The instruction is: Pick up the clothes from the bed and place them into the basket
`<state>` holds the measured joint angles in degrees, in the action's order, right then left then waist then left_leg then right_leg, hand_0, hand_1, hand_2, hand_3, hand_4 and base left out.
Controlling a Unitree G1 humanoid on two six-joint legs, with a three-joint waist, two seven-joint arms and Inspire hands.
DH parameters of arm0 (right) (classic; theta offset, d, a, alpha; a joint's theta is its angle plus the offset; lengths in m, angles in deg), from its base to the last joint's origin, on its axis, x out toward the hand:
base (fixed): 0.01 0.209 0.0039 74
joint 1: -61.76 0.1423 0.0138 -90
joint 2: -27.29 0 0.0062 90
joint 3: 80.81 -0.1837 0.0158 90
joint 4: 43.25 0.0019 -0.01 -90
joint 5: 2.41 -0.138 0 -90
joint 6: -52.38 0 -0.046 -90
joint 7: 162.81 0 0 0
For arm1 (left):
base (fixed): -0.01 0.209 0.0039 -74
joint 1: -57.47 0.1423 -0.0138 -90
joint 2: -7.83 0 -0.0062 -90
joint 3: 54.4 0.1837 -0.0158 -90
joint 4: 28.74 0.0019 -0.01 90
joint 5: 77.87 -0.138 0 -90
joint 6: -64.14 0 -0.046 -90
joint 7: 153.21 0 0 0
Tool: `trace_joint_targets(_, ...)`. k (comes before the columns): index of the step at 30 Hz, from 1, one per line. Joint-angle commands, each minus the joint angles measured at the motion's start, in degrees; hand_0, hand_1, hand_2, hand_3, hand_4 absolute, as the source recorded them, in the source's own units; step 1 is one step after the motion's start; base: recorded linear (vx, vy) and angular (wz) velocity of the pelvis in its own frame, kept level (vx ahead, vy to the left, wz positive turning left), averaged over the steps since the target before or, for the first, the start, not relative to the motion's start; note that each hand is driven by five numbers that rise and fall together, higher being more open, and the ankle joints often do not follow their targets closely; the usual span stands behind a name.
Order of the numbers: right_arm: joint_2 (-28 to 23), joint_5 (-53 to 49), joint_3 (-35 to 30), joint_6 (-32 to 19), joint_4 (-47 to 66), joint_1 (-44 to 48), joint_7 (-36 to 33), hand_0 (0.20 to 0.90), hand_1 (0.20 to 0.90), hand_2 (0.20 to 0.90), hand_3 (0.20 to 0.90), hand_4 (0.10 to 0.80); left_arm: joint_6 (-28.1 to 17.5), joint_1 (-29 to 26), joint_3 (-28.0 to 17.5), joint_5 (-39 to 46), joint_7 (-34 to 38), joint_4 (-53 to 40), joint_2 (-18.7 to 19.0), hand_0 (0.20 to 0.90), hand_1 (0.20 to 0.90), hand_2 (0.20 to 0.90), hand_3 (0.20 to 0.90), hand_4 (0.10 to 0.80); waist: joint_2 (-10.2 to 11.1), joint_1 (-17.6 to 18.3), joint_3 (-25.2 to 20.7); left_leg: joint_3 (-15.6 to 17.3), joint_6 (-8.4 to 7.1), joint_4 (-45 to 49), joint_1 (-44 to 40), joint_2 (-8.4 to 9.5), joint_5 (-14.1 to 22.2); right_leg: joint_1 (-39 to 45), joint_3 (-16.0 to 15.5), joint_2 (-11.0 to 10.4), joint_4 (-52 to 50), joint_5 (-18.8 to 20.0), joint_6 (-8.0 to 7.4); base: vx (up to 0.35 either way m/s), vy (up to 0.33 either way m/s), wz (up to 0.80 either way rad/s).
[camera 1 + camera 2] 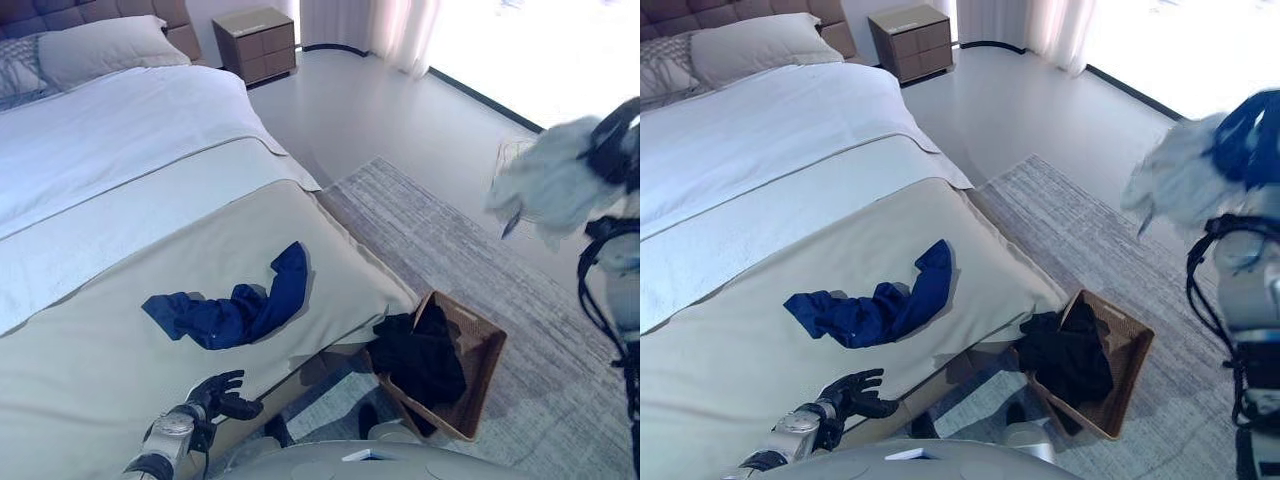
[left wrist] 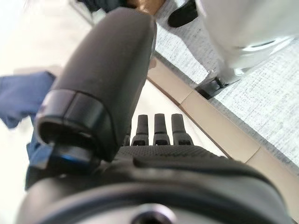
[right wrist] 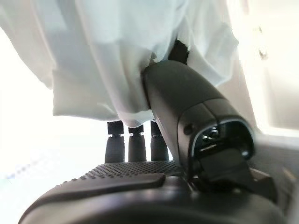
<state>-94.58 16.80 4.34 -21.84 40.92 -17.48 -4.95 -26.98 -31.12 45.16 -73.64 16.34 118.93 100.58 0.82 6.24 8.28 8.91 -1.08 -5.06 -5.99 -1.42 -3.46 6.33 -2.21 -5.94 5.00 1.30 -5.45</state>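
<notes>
Your largest thing in view is the bed [image 1: 120,330], which serves as the landmark here; its beige cover runs down to the near corner, with white sheet farther up and a pillow [image 1: 105,48] at the headboard end. Beyond the bed's far corner stands a nightstand [image 1: 256,44] against the wall. Alongside the bed on the floor lies a grey rug [image 1: 480,250]. On that rug, just off the bed's near corner, you have the brown basket [image 1: 478,345], tilted, with dark clothes [image 1: 420,355] heaped inside and spilling over its rim toward the bed.

On the bed's beige cover, near the foot end, a blue garment [image 1: 235,305] lies crumpled, one end stretched toward the bed's edge. It touches neither hand.

Your right hand [image 1: 612,140] is raised well off to the side of the bed, high over the rug and farther from you than the basket. In its wrist view the fingers [image 3: 136,144] and thumb are clamped on a pale white garment [image 3: 107,56], which drapes down from the grip and hangs free.

Your left hand [image 1: 222,392] sits low at the bed's near edge, close to the blue garment but apart from it; its fingers [image 2: 160,128] are spread and relaxed, holding nothing.
</notes>
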Motion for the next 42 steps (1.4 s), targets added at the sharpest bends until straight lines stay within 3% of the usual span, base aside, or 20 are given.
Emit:
trace_joint_targets(1, -2.37, 3.25, -0.67, -5.15, -0.11, 6.88, -1.95, 0.300, 0.300, 0.300, 0.200, 0.100, -1.38, -1.84, 3.58, -1.52, 0.43, 1.41, 3.15, 0.900, 0.900, 0.900, 0.900, 0.800, -2.01, -2.67, -0.43, -3.45, 3.76, 5.33, 1.15, 3.01, 9.63, -6.19, -0.74, 1.44, -9.06, -3.64, 0.90, -0.171, -0.106, -0.01)
trace_joint_targets(5, -2.44, 3.54, 3.93, -5.70, -6.21, 12.25, -1.84, 0.300, 0.300, 0.300, 0.200, 0.100, -2.01, -6.32, 5.83, 2.60, 1.26, -0.76, 3.33, 0.900, 0.900, 0.900, 0.900, 0.800, -4.76, -1.90, 5.07, -3.58, 3.61, 8.84, 6.46, 3.84, 9.17, -12.19, -0.83, 0.12, -13.08, -3.94, 1.20, -0.279, -0.037, -0.05)
trace_joint_targets(8, -3.92, 3.39, 9.86, -5.36, -12.76, 20.94, -1.83, 0.300, 0.300, 0.300, 0.200, 0.100, -3.54, -10.92, 8.04, 7.17, 3.24, -3.07, 2.36, 0.900, 0.900, 0.900, 0.900, 0.800, -8.05, -1.30, 11.38, -3.15, 3.26, 14.27, 13.15, 4.30, 9.05, -18.43, -0.64, -1.12, -17.10, -4.56, 2.10, -0.333, -0.044, -0.11)
trace_joint_targets(10, -3.73, 2.78, 13.14, -5.15, -15.15, 24.76, -3.14, 0.300, 0.300, 0.300, 0.200, 0.100, -4.38, -12.80, 8.64, 8.97, 3.60, -4.05, 2.79, 0.900, 0.900, 0.900, 0.900, 0.800, -9.07, -1.13, 13.89, -2.90, 3.19, 17.39, 16.83, 4.21, 9.15, -22.13, -0.50, -1.28, -19.80, -4.96, 2.70, -0.247, -0.104, -0.20)
trace_joint_targets(18, -2.11, 2.13, 21.01, 4.99, -25.31, 34.89, -1.58, 0.300, 0.300, 0.300, 0.200, 0.100, -7.25, -16.28, 9.49, 14.47, 3.45, -10.19, 5.11, 0.900, 0.900, 0.900, 0.900, 0.800, -12.58, -1.58, 19.66, -2.90, 2.70, 23.20, 27.08, 4.49, 8.17, -33.47, -1.04, -0.78, -28.49, -7.64, 4.79, -0.122, -0.088, -0.05)
trace_joint_targets(23, -2.37, -2.58, 22.65, 8.34, -32.85, 39.40, -4.51, 0.300, 0.300, 0.300, 0.200, 0.100, -8.99, -16.37, 9.99, 16.58, 2.76, -13.95, 6.35, 0.900, 0.900, 0.900, 0.900, 0.800, -14.86, -2.73, 21.51, -3.53, 2.39, 23.55, 30.72, 4.74, 6.77, -37.84, -1.69, -0.59, -32.24, -9.12, 5.55, -0.038, -0.056, 0.04)
trace_joint_targets(24, -2.08, -4.30, 22.58, 9.79, -35.42, 40.49, -5.97, 0.756, 0.756, 0.756, 0.733, 0.633, -9.39, -16.23, 10.46, 17.01, 3.08, -14.23, 6.36, 0.900, 0.900, 0.900, 0.900, 0.800, -15.34, -3.12, 21.51, -3.55, 2.28, 23.51, 31.87, 4.74, 6.35, -39.07, -1.82, -0.61, -32.89, -9.37, 5.73, -0.012, -0.025, 0.04)
trace_joint_targets(25, -2.10, -4.59, 22.54, 9.95, -37.13, 41.14, -6.58, 0.900, 0.900, 0.900, 0.900, 0.800, -9.60, -16.13, 10.57, 17.33, 3.05, -14.30, 6.42, 0.900, 0.900, 0.900, 0.900, 0.800, -15.65, -3.30, 21.51, -3.57, 2.20, 23.44, 32.35, 4.73, 6.15, -39.64, -1.89, -0.63, -33.16, -9.46, 5.79, 0.000, 0.000, 0.00)
trace_joint_targets(32, -4.79, -1.31, 25.86, 17.64, -47.35, 43.49, -3.61, 0.900, 0.900, 0.900, 0.900, 0.800, -9.60, -14.11, 10.80, 18.74, 3.10, -14.19, 6.49, 0.900, 0.900, 0.900, 0.900, 0.800, -16.85, -4.39, 21.51, -4.64, 1.18, 19.81, 31.18, 4.97, 4.92, -39.11, -2.51, -0.44, -32.85, -11.14, 5.84, 0.058, 0.011, 0.03)
trace_joint_targets(33, -6.00, 0.42, 25.91, 19.68, -51.09, 42.81, 2.04, 0.900, 0.900, 0.900, 0.900, 0.800, -9.37, -13.36, 10.31, 18.92, 2.73, -14.12, 6.89, 0.900, 0.900, 0.900, 0.900, 0.800, -16.66, -4.82, 21.50, -4.91, 0.87, 17.84, 30.17, 4.85, 3.93, -38.02, -3.02, -0.34, -31.54, -10.81, 5.82, 0.035, 0.022, 0.11)
trace_joint_targets(36, -7.59, -3.47, 24.60, 17.57, -51.36, 39.98, 1.16, 0.900, 0.900, 0.900, 0.900, 0.800, -7.94, -12.35, 9.63, 18.72, 2.43, -14.72, 7.64, 0.900, 0.900, 0.900, 0.900, 0.800, -15.83, -5.20, 21.47, -5.38, 0.56, 15.56, 28.30, 4.43, 2.96, -35.88, -3.87, -0.17, -29.32, -9.96, 5.80, 0.032, 0.032, 0.17)
trace_joint_targets(37, -8.09, -4.17, 23.89, 16.83, -50.27, 39.23, 0.51, 0.900, 0.900, 0.900, 0.900, 0.800, -7.61, -11.98, 9.34, 18.76, 2.37, -14.87, 7.86, 0.900, 0.900, 0.900, 0.900, 0.800, -15.75, -5.31, 21.51, -5.16, 0.79, 15.08, 28.50, 4.03, 1.64, -35.79, -4.46, 0.06, -28.24, -8.10, 6.16, 0.029, 0.069, 0.21)
trace_joint_targets(40, -9.25, -5.33, 19.38, 11.27, -40.74, 36.32, -2.45, 0.900, 0.900, 0.900, 0.900, 0.800, -7.03, -9.86, 8.04, 18.64, 2.79, -14.34, 7.62, 0.900, 0.900, 0.900, 0.900, 0.800, -14.11, -5.17, 20.58, -5.23, 0.43, 12.91, 25.87, 3.30, 1.55, -33.06, -4.88, 0.53, -25.76, -7.35, 5.71, 0.087, 0.104, 0.13)
trace_joint_targets(42, -9.22, -3.31, 16.02, 11.86, -30.30, 34.39, -1.57, 0.900, 0.900, 0.900, 0.900, 0.800, -6.97, -8.96, 7.13, 18.78, 3.28, -13.41, 6.86, 0.900, 0.900, 0.900, 0.900, 0.800, -13.02, -4.92, 19.91, -5.14, 0.35, 11.83, 24.46, 3.10, 1.63, -31.63, -4.93, 0.80, -24.46, -7.04, 5.43, 0.116, 0.172, 0.03)
